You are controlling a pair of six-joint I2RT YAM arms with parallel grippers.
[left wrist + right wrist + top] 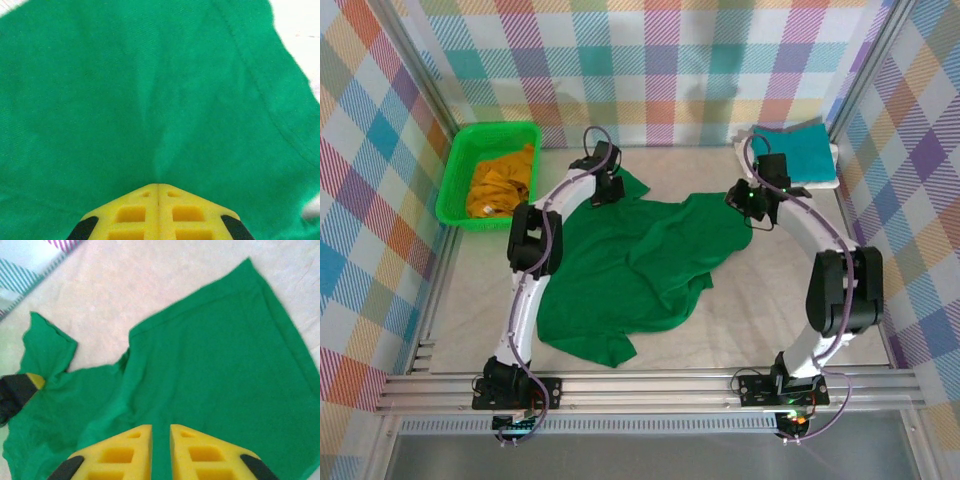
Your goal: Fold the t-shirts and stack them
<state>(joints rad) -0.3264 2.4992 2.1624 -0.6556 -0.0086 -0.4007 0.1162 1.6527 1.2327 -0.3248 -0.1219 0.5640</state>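
Left wrist: left jaws pinch green t-shirt [150, 100]; right jaws slightly parted.

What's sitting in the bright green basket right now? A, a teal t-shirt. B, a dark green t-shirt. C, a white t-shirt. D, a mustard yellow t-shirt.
D: the mustard yellow t-shirt lies crumpled inside the green basket at the far left, while the teal t-shirt rests folded at the far right corner.
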